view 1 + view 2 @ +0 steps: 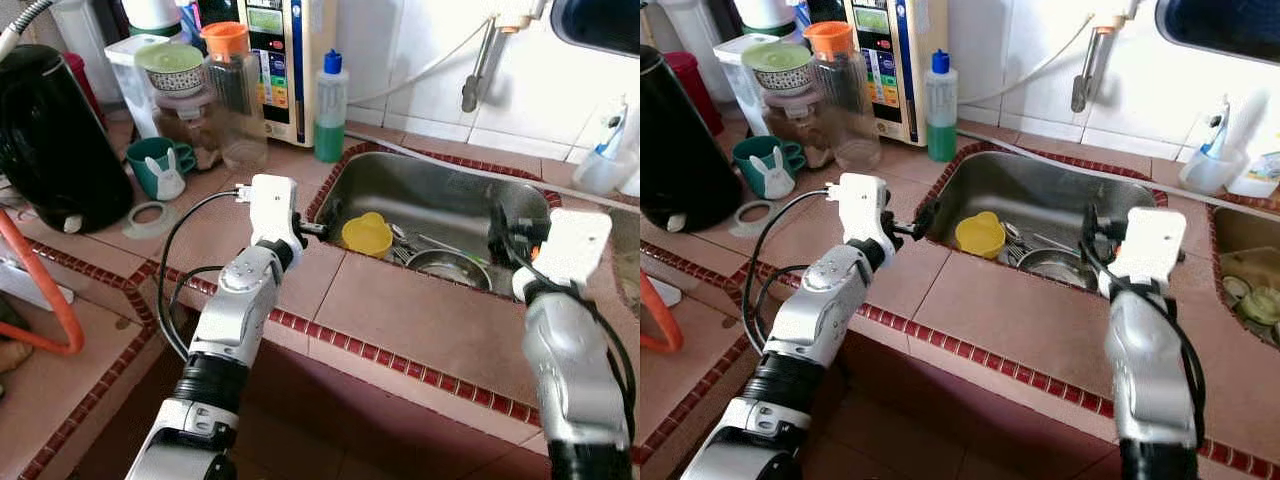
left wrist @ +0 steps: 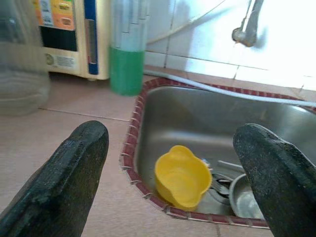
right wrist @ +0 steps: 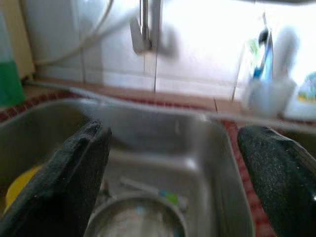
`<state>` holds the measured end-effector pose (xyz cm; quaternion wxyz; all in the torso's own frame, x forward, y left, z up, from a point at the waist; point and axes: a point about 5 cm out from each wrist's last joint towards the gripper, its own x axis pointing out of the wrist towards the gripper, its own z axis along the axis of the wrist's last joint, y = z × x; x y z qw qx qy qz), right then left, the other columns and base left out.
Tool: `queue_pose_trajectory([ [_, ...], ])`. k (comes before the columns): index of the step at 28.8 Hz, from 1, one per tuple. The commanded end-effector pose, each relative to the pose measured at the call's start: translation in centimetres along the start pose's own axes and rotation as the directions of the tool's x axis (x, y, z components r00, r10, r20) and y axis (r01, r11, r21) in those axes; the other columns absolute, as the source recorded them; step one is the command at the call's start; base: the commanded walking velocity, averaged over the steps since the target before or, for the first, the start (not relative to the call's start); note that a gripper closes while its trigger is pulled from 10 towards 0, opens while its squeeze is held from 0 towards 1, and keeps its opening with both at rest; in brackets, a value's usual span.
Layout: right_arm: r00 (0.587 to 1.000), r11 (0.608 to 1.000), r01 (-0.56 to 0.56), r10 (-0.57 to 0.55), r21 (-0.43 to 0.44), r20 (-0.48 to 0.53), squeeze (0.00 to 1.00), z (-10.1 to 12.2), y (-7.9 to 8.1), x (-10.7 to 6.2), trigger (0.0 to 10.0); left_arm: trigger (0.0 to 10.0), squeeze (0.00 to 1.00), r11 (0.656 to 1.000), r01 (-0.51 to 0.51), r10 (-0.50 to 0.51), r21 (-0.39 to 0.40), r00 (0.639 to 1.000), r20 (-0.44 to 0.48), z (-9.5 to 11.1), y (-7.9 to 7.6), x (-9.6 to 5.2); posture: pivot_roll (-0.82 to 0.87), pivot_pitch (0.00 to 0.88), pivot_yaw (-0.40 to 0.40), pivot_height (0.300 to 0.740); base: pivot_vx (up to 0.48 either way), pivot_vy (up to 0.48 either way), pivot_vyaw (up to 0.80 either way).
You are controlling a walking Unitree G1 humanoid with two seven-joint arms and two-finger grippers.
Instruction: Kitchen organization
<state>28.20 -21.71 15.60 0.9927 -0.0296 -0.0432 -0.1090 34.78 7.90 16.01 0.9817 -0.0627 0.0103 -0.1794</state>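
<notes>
A steel sink (image 1: 440, 195) is set into the tiled counter. In it lie a yellow cup (image 1: 367, 234), a steel bowl (image 1: 448, 268) and some cutlery. My left gripper (image 1: 322, 229) hovers at the sink's left rim, open, with the yellow cup (image 2: 182, 176) just beyond its fingertips. My right gripper (image 1: 512, 232) hangs open over the right side of the sink, above the steel bowl (image 3: 136, 218). Neither gripper holds anything.
A green soap bottle (image 1: 329, 107), a clear jar with an orange lid (image 1: 232, 90), a teal mug (image 1: 157, 165), a black kettle (image 1: 52, 140) and a microwave crowd the back left. A tap (image 1: 482, 60) hangs above the sink. A toothbrush cup (image 1: 1208, 160) stands at right.
</notes>
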Motion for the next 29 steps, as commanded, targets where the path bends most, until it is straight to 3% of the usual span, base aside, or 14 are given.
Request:
queue_pose_trajectory([
  [1, 1.000, 1.000, -0.009, 0.009, 0.003, 0.009, 0.98, 0.7, 0.5, -0.5, 10.0, 10.0, 0.00, 1.000, -0.014, 0.014, -0.006, 1.000, 0.004, 0.1, 0.4, -0.4, -0.03, 0.000, 0.062, 0.740, 0.000, 0.000, 0.00],
  [2, 1.000, 1.000, -0.011, 0.011, 0.001, 0.006, 0.98, 0.6, 0.6, -0.6, 10.0, 10.0, 0.00, 1.000, -0.013, 0.013, -0.012, 1.000, 0.004, 0.1, 0.4, -0.4, -0.03, 0.000, 0.062, 0.740, 0.000, 0.000, 0.00],
  [3, 1.000, 0.999, -0.031, 0.031, 0.010, 0.001, 0.55, 0.7, 1.2, -1.2, 10.0, 10.0, 0.00, 0.997, 0.006, -0.005, -0.073, 1.000, 0.015, 0.0, 0.2, -0.7, -0.04, 0.000, 0.056, 0.740, 0.000, 0.000, 0.00],
  [4, 0.999, 0.999, -0.046, 0.046, 0.006, 0.006, 0.44, 0.9, 1.6, -1.4, 10.0, 10.0, 0.00, 0.996, 0.006, -0.004, -0.090, 1.000, 0.026, 0.1, 0.1, -0.9, -0.04, 0.000, 0.055, 0.740, 0.000, 0.000, 0.00],
  [5, 0.999, 0.999, -0.046, 0.046, 0.006, 0.006, 0.44, 0.9, 1.6, -1.4, 10.0, 10.0, 0.00, 0.996, 0.006, -0.004, -0.090, 1.000, 0.026, 0.1, 0.1, -0.9, -0.04, 0.000, 0.055, 0.740, 0.000, 0.000, 0.00],
  [6, 0.998, 0.998, -0.061, 0.061, 0.028, 0.002, 0.31, 1.0, 2.0, -1.5, 10.0, 10.0, 0.00, 0.996, 0.014, -0.012, -0.086, 1.000, 0.024, 0.1, -0.1, -0.9, -0.04, 0.000, 0.052, 0.740, 0.000, 0.000, 0.00],
  [7, 0.997, 0.997, -0.073, 0.073, 0.031, 0.004, 0.00, 1.1, 2.3, -1.5, 10.0, 10.0, 0.00, 0.996, 0.009, -0.007, -0.086, 1.000, 0.027, 0.1, -0.1, -0.9, -0.04, 0.000, 0.050, 0.740, 0.000, 0.000, 0.00],
  [10, 0.994, 0.994, -0.112, 0.112, 0.007, 0.004, 0.00, 1.6, 2.9, -1.9, 10.0, 10.0, 0.00, 0.999, 0.009, -0.006, -0.048, 0.999, 0.049, 0.3, -0.6, -0.8, -0.04, 0.000, 0.048, 0.740, 0.000, 0.000, 0.00],
  [14, 0.993, 0.993, -0.116, 0.116, 0.018, 0.005, 0.00, 1.9, 3.2, -1.8, 10.0, 10.0, 0.00, 0.996, 0.013, -0.007, -0.084, 0.998, 0.070, 0.6, -0.8, -0.7, -0.04, 0.000, 0.045, 0.740, 0.000, 0.000, 0.00],
  [29, 0.994, 0.993, -0.111, 0.112, 0.033, -0.008, 0.00, 2.3, 3.5, -1.7, 10.0, 10.0, 0.00, 0.998, -0.024, 0.030, -0.059, 0.995, 0.096, 2.0, 0.0, -0.2, -0.03, 0.000, 0.049, 0.740, 0.000, 0.000, 0.00],
])
